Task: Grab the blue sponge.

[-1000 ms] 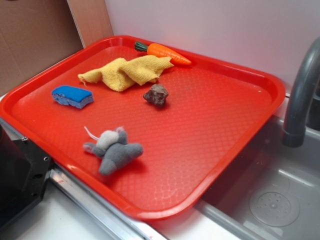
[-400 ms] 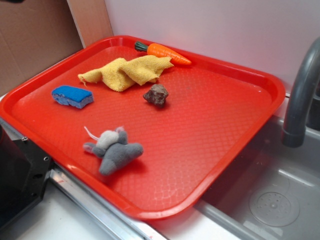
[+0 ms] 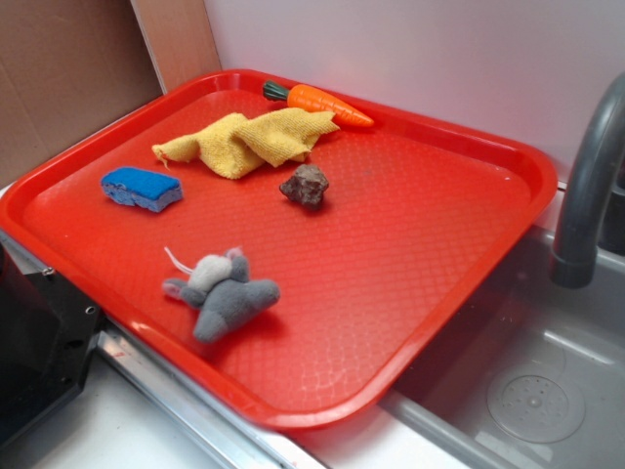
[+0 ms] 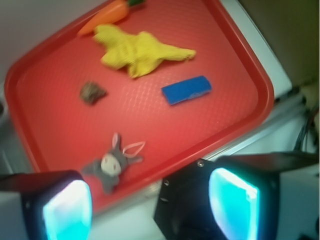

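Note:
The blue sponge point(image 3: 142, 189) lies flat on the red tray point(image 3: 430, 234), near the tray's left edge. In the wrist view the blue sponge point(image 4: 187, 89) is at the upper right of the tray point(image 4: 55, 130). My gripper point(image 4: 150, 202) is out of the exterior view. In the wrist view its two fingers with cyan pads point(image 4: 67, 209) stand wide apart, high above and off the tray's near edge, with nothing between them. It is far from the sponge.
On the tray lie a yellow cloth point(image 3: 249, 140), an orange carrot point(image 3: 320, 103), a brown lump point(image 3: 306, 185) and a grey plush mouse point(image 3: 223, 293). A black box point(image 3: 34, 342) stands at the tray's near left. A grey faucet point(image 3: 586, 186) and sink point(image 3: 527, 391) are at right.
None on the tray. A dark shape at the top left corner of the exterior view 0.4 s ago is gone now.

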`<act>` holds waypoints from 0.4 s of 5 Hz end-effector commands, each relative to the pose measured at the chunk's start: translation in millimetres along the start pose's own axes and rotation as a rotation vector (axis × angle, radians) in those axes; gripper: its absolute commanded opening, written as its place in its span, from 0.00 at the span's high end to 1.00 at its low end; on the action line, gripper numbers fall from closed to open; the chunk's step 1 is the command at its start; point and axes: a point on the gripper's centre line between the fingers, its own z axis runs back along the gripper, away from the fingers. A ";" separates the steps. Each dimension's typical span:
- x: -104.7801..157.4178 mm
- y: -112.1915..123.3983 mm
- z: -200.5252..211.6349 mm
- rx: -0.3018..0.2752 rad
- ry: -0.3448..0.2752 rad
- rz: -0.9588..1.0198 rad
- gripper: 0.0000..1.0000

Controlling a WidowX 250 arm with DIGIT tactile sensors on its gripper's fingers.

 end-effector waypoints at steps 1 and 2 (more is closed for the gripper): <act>23.9 19.1 -26.5 0.017 -0.046 0.493 0.00; 36.4 26.3 -43.3 0.060 -0.052 0.743 0.00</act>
